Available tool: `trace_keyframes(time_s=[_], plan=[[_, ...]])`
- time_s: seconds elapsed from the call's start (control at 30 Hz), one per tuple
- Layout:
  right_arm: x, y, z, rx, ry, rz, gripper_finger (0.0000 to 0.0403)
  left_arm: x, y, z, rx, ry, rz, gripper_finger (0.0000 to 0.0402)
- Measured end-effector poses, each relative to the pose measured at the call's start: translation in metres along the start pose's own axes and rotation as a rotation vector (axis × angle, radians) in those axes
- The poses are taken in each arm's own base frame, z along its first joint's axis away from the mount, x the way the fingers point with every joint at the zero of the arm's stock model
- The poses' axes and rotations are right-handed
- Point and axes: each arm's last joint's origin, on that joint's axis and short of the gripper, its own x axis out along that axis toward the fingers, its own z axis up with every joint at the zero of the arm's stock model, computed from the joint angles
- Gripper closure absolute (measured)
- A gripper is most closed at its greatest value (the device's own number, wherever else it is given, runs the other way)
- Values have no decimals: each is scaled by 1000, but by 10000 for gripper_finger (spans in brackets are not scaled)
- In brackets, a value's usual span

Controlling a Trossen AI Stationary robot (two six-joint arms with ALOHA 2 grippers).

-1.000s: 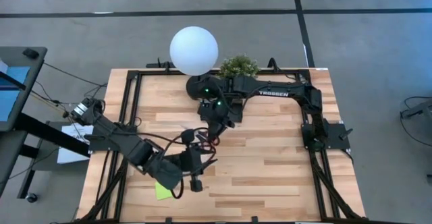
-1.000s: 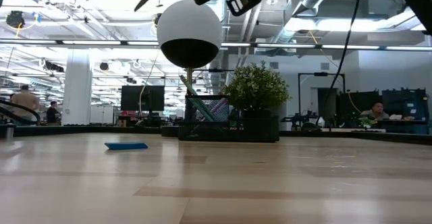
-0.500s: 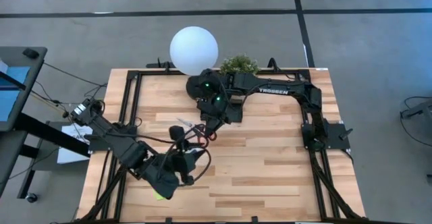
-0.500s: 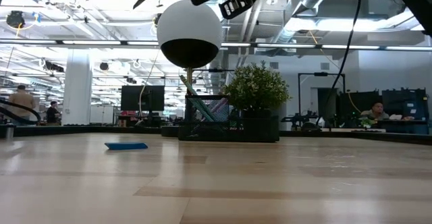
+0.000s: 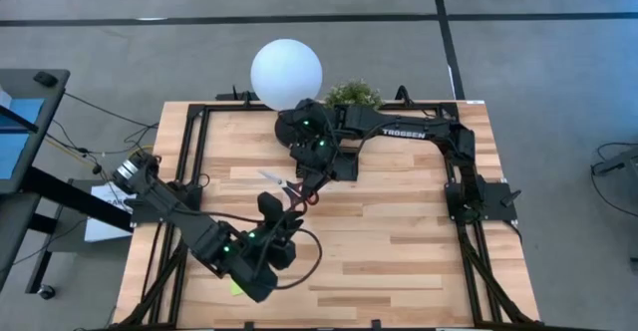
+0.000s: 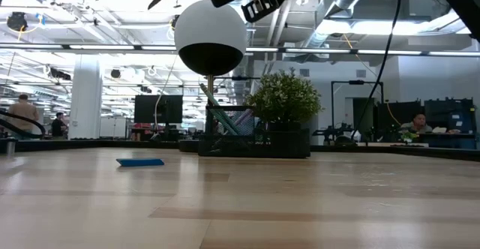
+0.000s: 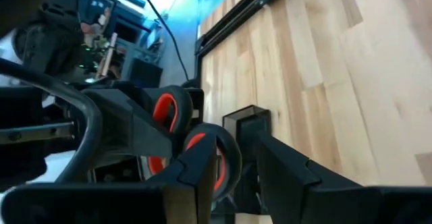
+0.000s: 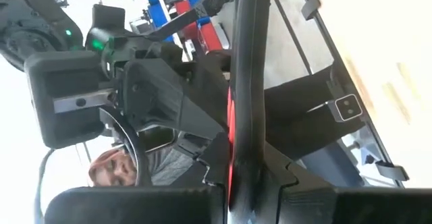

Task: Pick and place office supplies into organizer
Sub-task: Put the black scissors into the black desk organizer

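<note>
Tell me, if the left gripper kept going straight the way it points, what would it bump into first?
Most likely the red-handled scissors, which the right gripper grips just ahead of the left gripper. The two look very close; I cannot tell whether they touch.

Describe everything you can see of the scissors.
The scissors have red, plastic-looking loop handles and pale metal blades that appear closed. The right gripper, shut on the handle end, holds them in the air above the table. The left gripper sits by the handles; contact unclear.
</note>
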Motion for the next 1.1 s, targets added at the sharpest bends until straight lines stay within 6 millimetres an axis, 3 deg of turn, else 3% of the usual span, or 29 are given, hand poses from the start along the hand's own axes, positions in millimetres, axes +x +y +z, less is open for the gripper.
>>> trace_keyframes(time_s=[0.6, 0.83, 1.1], plan=[[15, 3, -5, -18, 36, -4, 376, 6, 1, 0, -51, 16, 103, 306], [15, 5, -5, -30, 39, 5, 374, 8, 2, -1, -60, 26, 99, 373], [14, 10, -2, -77, 32, 26, 348, 10, 6, 0, -84, 31, 101, 376]])
